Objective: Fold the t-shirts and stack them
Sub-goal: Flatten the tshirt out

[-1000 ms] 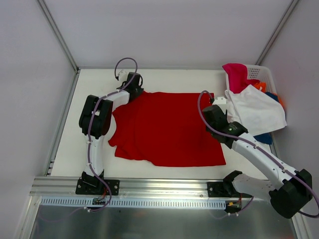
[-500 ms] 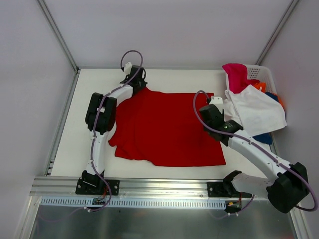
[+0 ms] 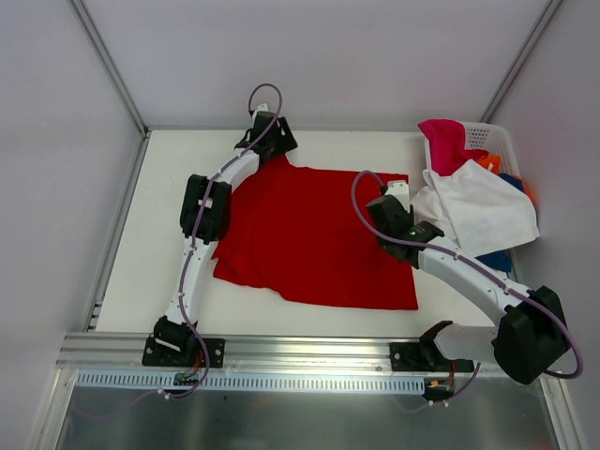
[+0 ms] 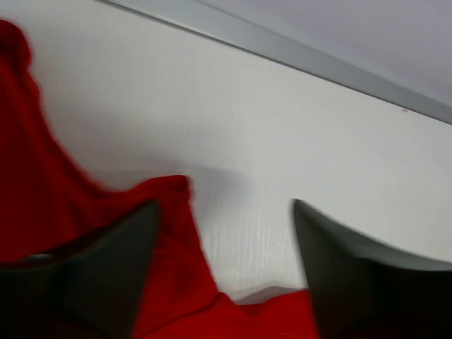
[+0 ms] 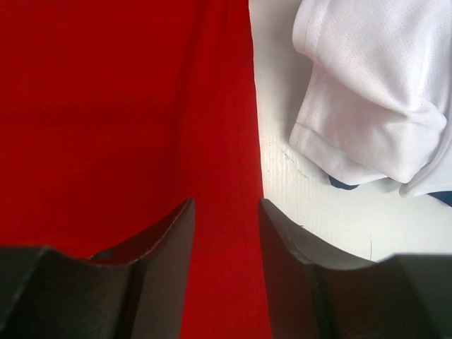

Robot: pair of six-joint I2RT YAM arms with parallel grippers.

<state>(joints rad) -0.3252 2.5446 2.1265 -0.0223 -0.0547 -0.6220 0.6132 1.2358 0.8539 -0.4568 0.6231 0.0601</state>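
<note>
My left gripper (image 4: 224, 210) has its jaws apart over the bare table (image 4: 282, 127), at the far left corner of the red t-shirt (image 3: 309, 239). The cloth lies flat toward my bases and to the right, wider than deep. My right gripper (image 5: 224, 212) straddles the right edge with narrow jaws. I cannot tell if they pinch it. A white t-shirt (image 5: 374, 92) lies just beside.

White table (image 3: 155, 239) — red t-shirt (image 3: 319, 234), white basket (image 3: 489, 133)

robotics lab bench, by the look — white table (image 3: 328, 145) boxed in by plain grey panels (image 3: 319, 56), aluminium rail (image 3: 300, 349) along the near edge.
</note>
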